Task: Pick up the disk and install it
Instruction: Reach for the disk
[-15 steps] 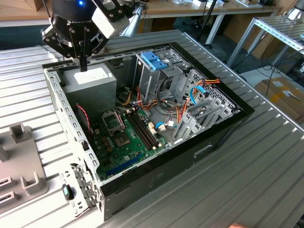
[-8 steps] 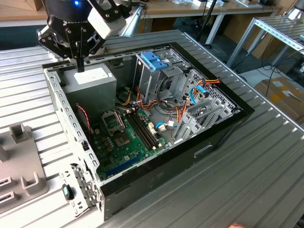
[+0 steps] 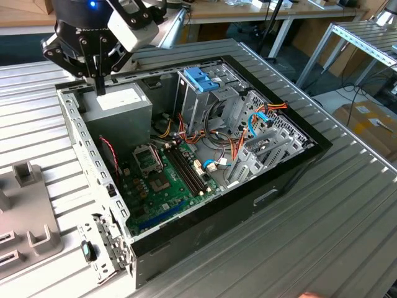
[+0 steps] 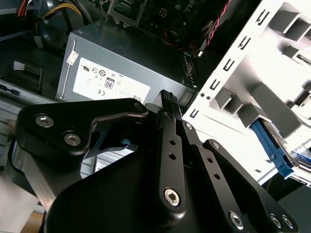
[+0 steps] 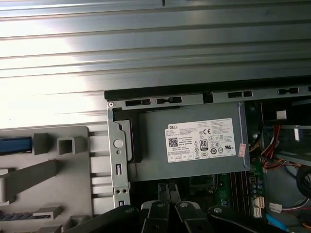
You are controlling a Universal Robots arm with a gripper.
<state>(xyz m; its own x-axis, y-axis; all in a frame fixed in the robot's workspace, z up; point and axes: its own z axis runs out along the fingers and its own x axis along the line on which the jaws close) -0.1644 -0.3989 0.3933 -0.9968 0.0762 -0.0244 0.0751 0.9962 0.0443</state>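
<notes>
Assembly bench, early in the job: the robot arm's black two-finger gripper (image 3: 99, 87) hangs with its fingers pressed together and nothing between them, just above the grey metal power-supply box (image 3: 118, 110) with its white label. The flat silver-grey disk (image 4: 272, 145) in its light-blue plastic rail appears to stand on edge in the pale grey moulded fixture tray (image 3: 28, 208) beside the case, though the second wrist view catches little more than its blue edge. By that reading nothing of the task is done: the pick-up and the fitting are both left.

The open black tower case (image 3: 291, 171) lies on its side on the ribbed metal table (image 3: 335, 223). It holds the power-supply box in one corner and a green motherboard (image 3: 162, 180) across its floor. Also inside are bundles of red, orange and blue cables (image 3: 251, 121) and an upright bare-metal drive cage (image 3: 193, 105) topped by a blue plastic bracket (image 3: 201, 79). What the cage holds cannot be made out.
</notes>
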